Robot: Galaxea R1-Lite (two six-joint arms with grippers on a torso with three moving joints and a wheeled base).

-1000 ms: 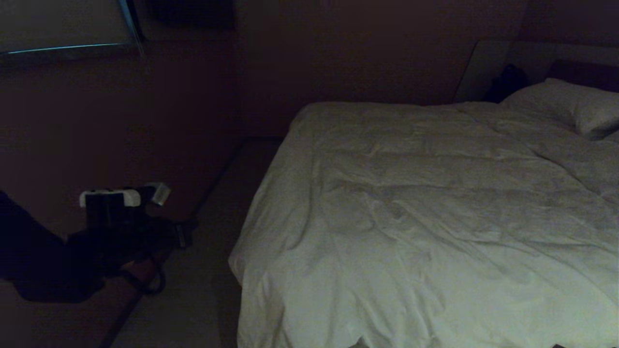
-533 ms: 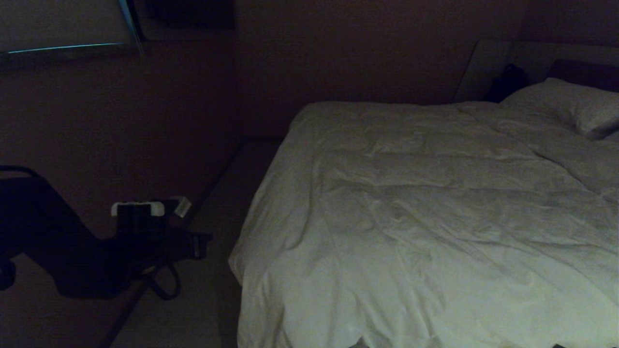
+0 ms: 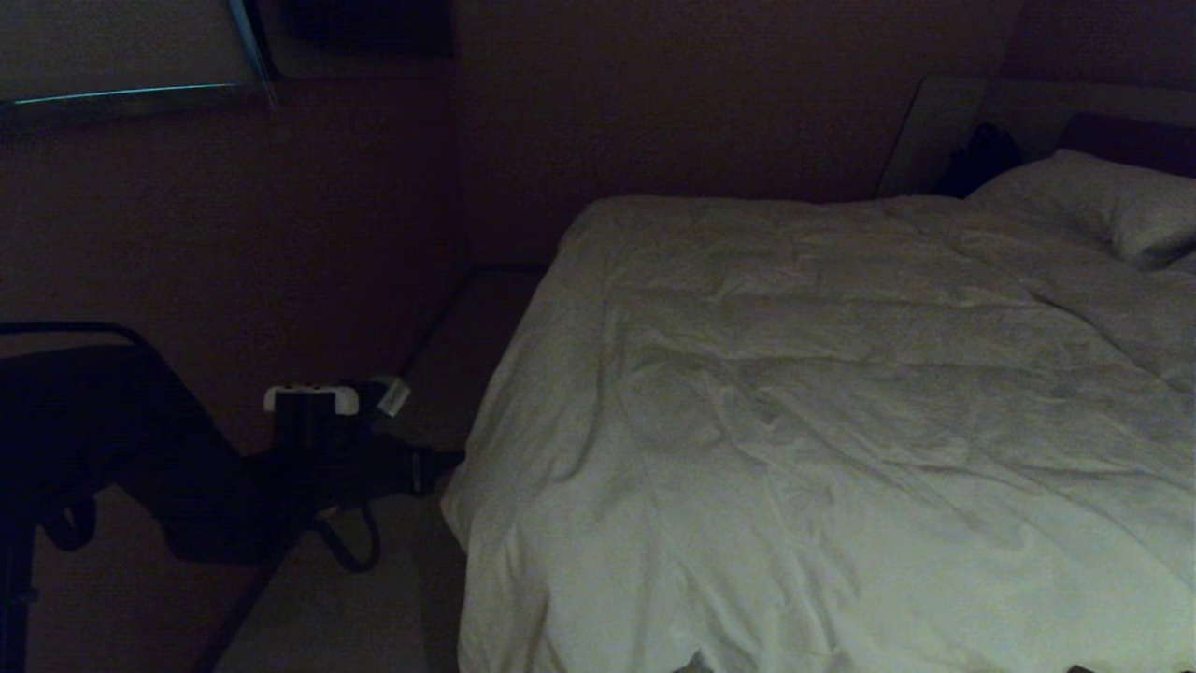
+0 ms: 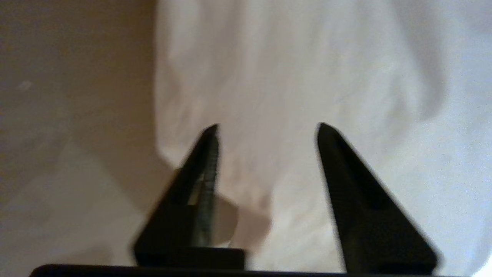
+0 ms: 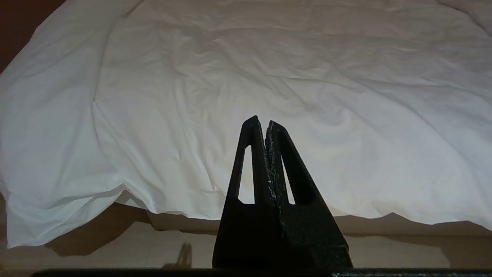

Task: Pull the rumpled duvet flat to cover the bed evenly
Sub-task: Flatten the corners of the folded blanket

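The white creased duvet (image 3: pixel 841 421) lies spread over the bed, whose pale headboard surround (image 3: pixel 939 131) shows at the far right. Its near left corner hangs down toward the floor. My left gripper (image 3: pixel 437 469) reaches in low from the left, right beside that hanging corner. In the left wrist view the left gripper (image 4: pixel 268 129) is open, with the duvet's edge (image 4: pixel 307 77) just ahead of the fingertips and nothing between them. My right gripper (image 5: pixel 261 123) is shut and empty, held in front of the duvet's near side edge; it is outside the head view.
A white pillow (image 3: pixel 1107 201) lies at the head of the bed, with a dark object (image 3: pixel 981 154) beside it. A strip of pale floor (image 3: pixel 374 598) runs between the bed and the dark wall (image 3: pixel 234 234). A bright panel (image 3: pixel 112 47) sits high on the left.
My left arm has swung rightward across the floor strip, bringing its gripper up to the duvet's hanging corner. The bed and duvet have not shifted.
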